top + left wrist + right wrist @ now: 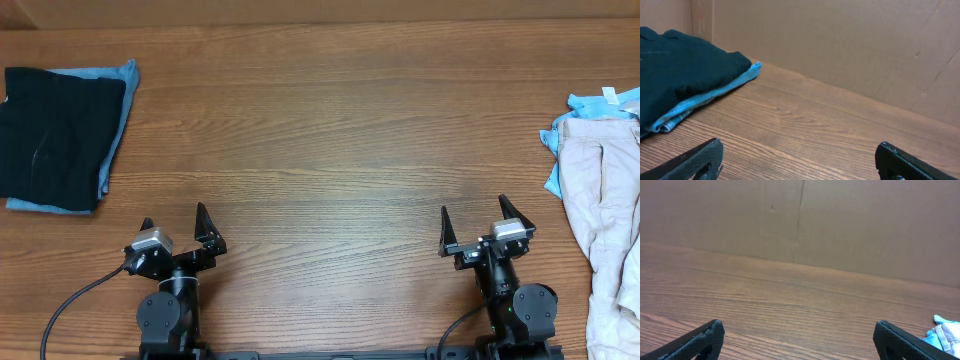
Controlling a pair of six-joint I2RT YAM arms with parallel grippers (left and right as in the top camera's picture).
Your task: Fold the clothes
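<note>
The pale beige khaki shorts (606, 210) lie crumpled at the table's right edge in the overhead view, partly cut off by the frame. My left gripper (176, 222) is open and empty near the front edge at the left, far from the shorts; it also shows in its wrist view (800, 157). My right gripper (484, 220) is open and empty near the front edge, a little left of the shorts; its wrist view (799, 335) shows only bare wood between the fingers.
A black folded garment (50, 135) lies on a light blue garment (118, 95) at the far left, also in the left wrist view (680, 75). Light blue cloth (598, 100) shows under the shorts' top end. A cardboard wall (800, 220) backs the table.
</note>
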